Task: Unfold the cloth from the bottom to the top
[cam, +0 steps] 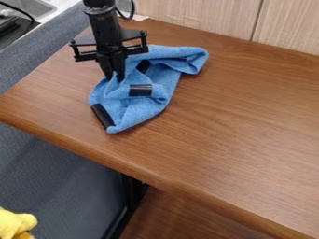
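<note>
A: Specimen and location?

B: Cloth (146,109). Lies on the brown wood table (230,135), upper left part of the camera view, near the pale wall panel (193,16). Its lower tip is well apart from the table's front edge.

A: Appearance?

B: Blue, matte, soft-looking. Crumpled, not flat: folds bunched in the middle, raised beside the gripper (114,78). Black strips on it: one slanting along the lower left edge, one lying nearly level across the middle fold, one partly seen higher up by the gripper. A small dark patch shows in a fold of the upper right part.

A: Outline?

B: Irregular. Broad and rumpled at lower left, with a blunt corner at the bottom; a narrower, rolled-looking lobe at upper right, ending in a rounded edge.

A: Orientation?

B: Long axis runs aslant, from the bottom corner at lower left up to the lobe at upper right. The corner points down in the view, toward the table's front edge; the lobe points up and right. The lower left strip slopes down to the right, across that axis.

A: Gripper?

B: Black, hanging down over the cloth's upper left part, tip down among the folds. Whether released or clenched on fabric: cannot tell.
</note>
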Controlling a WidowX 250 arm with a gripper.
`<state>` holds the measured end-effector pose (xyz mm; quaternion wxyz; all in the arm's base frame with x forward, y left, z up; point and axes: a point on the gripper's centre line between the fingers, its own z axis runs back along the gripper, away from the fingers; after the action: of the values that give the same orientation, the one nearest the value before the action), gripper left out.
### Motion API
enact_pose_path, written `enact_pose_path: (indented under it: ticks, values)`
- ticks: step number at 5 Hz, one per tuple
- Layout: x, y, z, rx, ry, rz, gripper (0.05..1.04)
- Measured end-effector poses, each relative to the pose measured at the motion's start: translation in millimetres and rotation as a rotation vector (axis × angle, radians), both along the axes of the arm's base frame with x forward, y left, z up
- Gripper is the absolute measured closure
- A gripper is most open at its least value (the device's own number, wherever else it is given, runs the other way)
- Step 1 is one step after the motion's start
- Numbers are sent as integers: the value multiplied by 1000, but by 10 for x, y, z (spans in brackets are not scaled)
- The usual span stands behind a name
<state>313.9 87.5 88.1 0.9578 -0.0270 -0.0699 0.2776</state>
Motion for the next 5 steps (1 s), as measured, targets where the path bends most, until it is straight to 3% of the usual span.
enact_pose_path:
  ticks: [1,3,5]
  values:
    - [24,-27,147,0,6,4,1022]
    - [402,-471,533,-19,-96,1,1024]
    - [798,-527,455,-29,-130,58,1025]
